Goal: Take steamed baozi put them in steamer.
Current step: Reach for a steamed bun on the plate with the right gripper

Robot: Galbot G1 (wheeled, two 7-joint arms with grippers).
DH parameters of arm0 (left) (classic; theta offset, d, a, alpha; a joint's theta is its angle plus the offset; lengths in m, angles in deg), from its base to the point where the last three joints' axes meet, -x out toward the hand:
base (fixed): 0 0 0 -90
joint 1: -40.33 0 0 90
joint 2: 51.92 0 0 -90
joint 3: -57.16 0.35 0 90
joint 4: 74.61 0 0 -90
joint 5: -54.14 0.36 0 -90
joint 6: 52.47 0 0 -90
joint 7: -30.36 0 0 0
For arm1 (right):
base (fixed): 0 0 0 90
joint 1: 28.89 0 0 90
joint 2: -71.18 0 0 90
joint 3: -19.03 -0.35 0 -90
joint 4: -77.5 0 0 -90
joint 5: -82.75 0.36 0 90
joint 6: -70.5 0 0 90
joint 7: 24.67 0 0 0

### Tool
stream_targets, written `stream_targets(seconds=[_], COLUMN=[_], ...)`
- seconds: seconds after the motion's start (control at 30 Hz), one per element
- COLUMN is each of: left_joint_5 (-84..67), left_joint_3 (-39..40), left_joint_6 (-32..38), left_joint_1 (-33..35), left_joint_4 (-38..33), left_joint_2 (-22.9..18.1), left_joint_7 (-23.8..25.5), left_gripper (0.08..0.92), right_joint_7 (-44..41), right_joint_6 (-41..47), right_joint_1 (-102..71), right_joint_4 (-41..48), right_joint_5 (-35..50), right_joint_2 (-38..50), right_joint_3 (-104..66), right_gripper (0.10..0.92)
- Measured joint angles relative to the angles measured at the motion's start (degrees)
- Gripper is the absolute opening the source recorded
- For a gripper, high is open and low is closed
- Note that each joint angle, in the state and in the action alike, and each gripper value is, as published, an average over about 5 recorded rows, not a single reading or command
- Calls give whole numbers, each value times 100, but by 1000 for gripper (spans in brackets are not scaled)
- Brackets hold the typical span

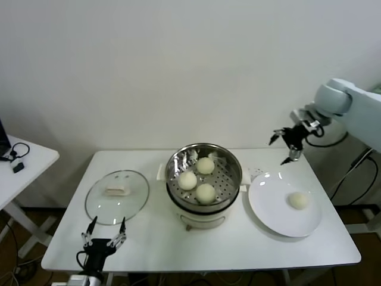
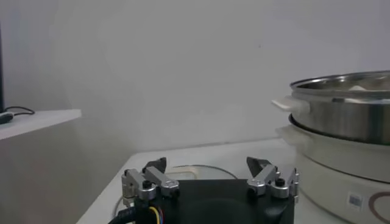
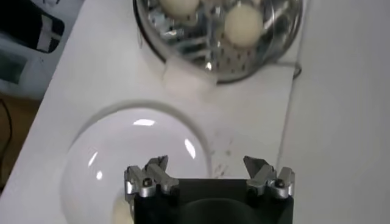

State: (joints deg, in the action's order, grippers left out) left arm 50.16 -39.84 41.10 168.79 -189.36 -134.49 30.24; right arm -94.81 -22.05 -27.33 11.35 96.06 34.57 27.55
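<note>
Four steamed baozi are counted: three in the one steamer, one on the single white plate. One glass lid and two grippers, left and right, are noted.

Left claw open, steamer beside

Steamer at table centre, three steamed baozi inside. Glass lid left of steamer, flat on table. Plate right of steamer, one baozi on it. Second table far left, apart.
</note>
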Motion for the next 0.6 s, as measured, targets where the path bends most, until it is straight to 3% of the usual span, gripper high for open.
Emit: stream_targets(seconds=[0.3,0.6], left_joint_5=[7,-48], left_joint_3=[0,36], left_joint_6=[-12,-61], left_joint_1=[-23,-44], left_joint_4=[-1,-84], left_joint_2=[-39,-90], left_joint_7=[0,-21], left_gripper=[823,823], right_joint_7=[75,132], right_joint_6=[-26,-47], right_joint_1=[-1354,-2281], right_joint_4=[336,1016], right_joint_5=[-1040,-1657], right_joint_2=[356,141], right_joint_3=[-990,-1817], right_gripper=[823,823])
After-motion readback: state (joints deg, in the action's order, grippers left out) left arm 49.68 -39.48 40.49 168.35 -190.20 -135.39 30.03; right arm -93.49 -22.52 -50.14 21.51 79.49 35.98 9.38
